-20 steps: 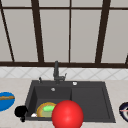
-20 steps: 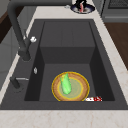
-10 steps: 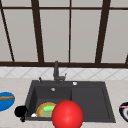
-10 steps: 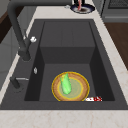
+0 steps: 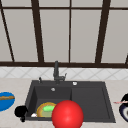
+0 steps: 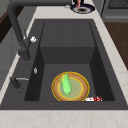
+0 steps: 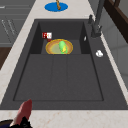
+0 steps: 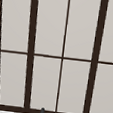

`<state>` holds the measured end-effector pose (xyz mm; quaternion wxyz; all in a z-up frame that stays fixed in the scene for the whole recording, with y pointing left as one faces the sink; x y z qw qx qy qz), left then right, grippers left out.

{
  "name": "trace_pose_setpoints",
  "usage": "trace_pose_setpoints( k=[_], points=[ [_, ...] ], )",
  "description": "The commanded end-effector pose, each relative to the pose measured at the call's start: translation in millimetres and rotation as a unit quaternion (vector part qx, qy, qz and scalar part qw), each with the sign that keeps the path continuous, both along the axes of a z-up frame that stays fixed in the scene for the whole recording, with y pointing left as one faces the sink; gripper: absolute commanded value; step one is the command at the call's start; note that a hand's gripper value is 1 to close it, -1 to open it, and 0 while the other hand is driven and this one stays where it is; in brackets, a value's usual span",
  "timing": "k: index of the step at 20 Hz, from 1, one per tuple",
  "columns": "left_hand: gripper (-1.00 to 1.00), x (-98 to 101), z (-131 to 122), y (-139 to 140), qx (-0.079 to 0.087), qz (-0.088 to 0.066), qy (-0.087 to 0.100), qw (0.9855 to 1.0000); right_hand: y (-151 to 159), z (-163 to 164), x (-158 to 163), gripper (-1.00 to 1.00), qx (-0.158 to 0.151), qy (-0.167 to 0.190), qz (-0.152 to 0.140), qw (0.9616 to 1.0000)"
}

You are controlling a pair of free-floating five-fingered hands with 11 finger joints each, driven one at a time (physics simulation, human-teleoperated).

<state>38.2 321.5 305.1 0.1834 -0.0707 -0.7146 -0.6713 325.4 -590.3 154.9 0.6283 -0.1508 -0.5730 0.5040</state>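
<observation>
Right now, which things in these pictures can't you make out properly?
- Orange plate, front view: the red ball hides its right side.
- Small red-and-white thing beside the plate, left side view: too blurred to identify.
- Dark bowl, front view: cut off by the right edge.
- Pink thing, right side view: cut off by the bottom edge.
- Left robot hand, front view: a black blob; contact with the counter is unclear.

We saw the sink (image 6: 67,35) wide open on its raised shelf half, nothing standing there. Down in the deep basin, a plate (image 6: 70,87) with a green thing (image 6: 65,83) took most of the floor, a small red-white piece (image 6: 93,99) beside it. The faucet (image 6: 17,30) overhung the sink's window-side rim, and a red ball (image 5: 67,115) blocked its front edge.
</observation>
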Motion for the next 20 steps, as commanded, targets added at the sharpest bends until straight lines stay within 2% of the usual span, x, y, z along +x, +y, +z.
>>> trace_pose_setpoints(
  k=[1, 3, 6, 8, 10, 13, 18, 20],
  points=[
    [0.0, 0.0, 0.0, 0.0, 0.0, 0.0, 0.0, 1.0, 27.2, 4.5, 2.8, 1.0, -0.01, 0.014, -0.007, 0.9998],
    [0.0, 0.0, 0.0, 0.0, 0.0, 0.0, 0.0, 1.0, 44.0, 3.0, 7.4, 1.0, -0.015, 0.0, -0.004, 0.9999],
    [0.0, 0.0, 0.0, 0.0, 0.0, 0.0, 0.0, 1.0, 67.6, 3.3, 10.8, 1.0, -0.02, -0.001, -0.001, 0.9998],
    [0.0, 0.0, 0.0, 0.0, 0.0, 0.0, 0.0, 1.0, 82.5, -3.0, 11.3, 1.0, -0.037, 0.003, -0.002, 0.9993],
    [0.0, 0.0, 0.0, 0.0, 0.0, 0.0, 0.0, 1.0, 94.4, -13.2, 15.9, 1.0, -0.067, -0.001, -0.002, 0.9978],
    [0.0, 0.0, 0.0, 0.0, 0.0, 0.0, 0.0, 1.0, 107.6, -7.9, 22.7, 1.0, -0.078, -0.031, -0.002, 0.9965],
    [0.0, 0.0, 0.0, 0.0, 0.0, 0.0, 0.0, 1.0, 132.8, -11.8, 30.0, 1.0, -0.108, -0.032, -0.004, 0.9937],
    [0.0, 0.0, 0.0, 0.0, 0.0, 0.0, 0.0, 1.0, 148.8, -19.0, 35.1, 1.0, -0.119, -0.022, -0.004, 0.9927]
  ],
)
